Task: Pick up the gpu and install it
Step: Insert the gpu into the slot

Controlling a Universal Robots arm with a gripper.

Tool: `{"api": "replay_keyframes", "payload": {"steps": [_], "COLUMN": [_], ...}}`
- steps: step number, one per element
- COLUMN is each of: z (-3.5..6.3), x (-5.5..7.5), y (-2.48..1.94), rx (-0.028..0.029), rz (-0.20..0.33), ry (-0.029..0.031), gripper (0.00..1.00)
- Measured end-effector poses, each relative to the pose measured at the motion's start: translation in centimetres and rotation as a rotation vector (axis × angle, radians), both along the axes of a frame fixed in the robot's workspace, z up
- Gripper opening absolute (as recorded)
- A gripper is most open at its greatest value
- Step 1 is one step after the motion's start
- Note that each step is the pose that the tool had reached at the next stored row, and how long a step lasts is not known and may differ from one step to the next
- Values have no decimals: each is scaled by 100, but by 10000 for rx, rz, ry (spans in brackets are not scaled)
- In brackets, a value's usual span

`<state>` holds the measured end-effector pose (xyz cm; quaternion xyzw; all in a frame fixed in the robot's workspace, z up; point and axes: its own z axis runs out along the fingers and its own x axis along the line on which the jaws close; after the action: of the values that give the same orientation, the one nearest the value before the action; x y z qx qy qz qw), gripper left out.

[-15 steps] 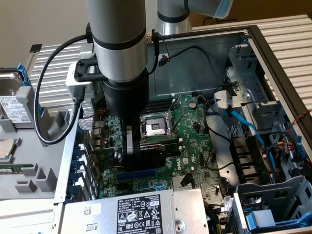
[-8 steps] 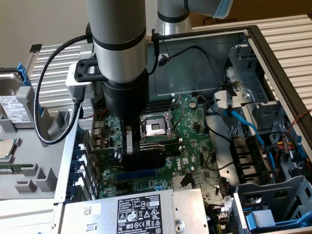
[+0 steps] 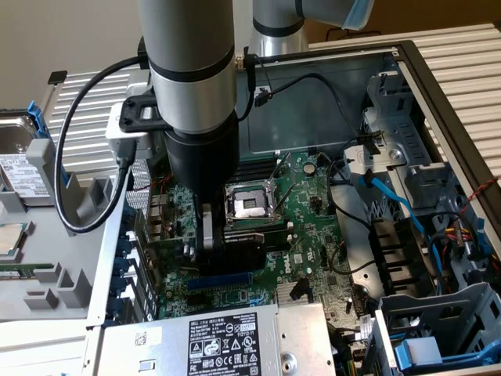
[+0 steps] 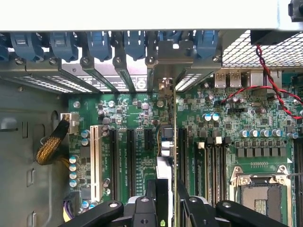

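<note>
hand (image 4: 165, 191) is clamped on the gpu (image 4: 164, 142), which stands edge-on over the motherboard (image 4: 213, 118), long axis parallel to its slots (image 4: 130, 156).

Silver-grey cylindrical arm (image 3: 188, 55), black gripper (image 3: 213, 243), looping black cable (image 3: 59, 168)

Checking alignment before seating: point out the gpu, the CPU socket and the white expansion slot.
green gpu card with glossy black shroud (image 3: 243, 252): exterior view, on the shroud's face.
square silver metal CPU socket (image 3: 250, 206): exterior view, its open centre.
long white plastic expansion slot (image 4: 94, 163): wrist view, mid-length.
</note>
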<state>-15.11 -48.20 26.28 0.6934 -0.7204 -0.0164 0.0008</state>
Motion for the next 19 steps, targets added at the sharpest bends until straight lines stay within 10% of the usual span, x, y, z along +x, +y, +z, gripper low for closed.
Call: {"api": "replay_keyframes", "payload": {"steps": [19], "z": [-36], "x": [-9], "y": [0], "rx": [-4], "rz": [0], "ry": [-1], "gripper": [27]}}
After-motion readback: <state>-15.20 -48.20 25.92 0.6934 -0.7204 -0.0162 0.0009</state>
